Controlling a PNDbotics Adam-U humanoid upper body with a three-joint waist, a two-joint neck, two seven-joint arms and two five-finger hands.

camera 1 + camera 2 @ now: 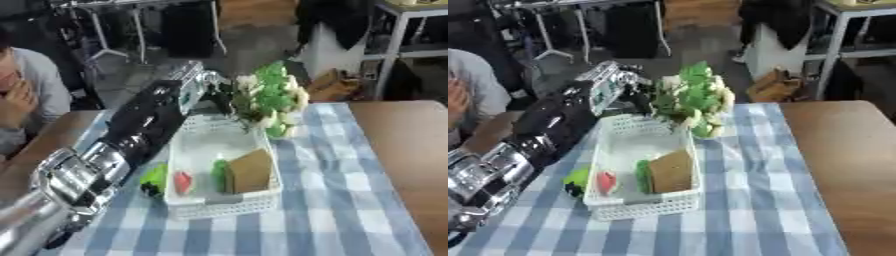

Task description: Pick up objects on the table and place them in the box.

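We see our left hand [213, 92] up by the flower bunch [271, 100] over the white box's far end; we cannot tell its fingers. A white box [206, 205] holds bits.

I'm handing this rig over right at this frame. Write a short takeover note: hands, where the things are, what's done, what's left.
Left hand: stretched out over the far end of the white basket, holding a bunch of green and white flowers above it; fingers look curled round the stems.
Right hand: not in view.
In the basket: a brown wedge, a green piece beside it, a red piece.
On the checked cloth: a green thing left of the basket, outside it.
Done: three items are in.
Left: lower the flowers into the basket, then probably fetch the green thing.
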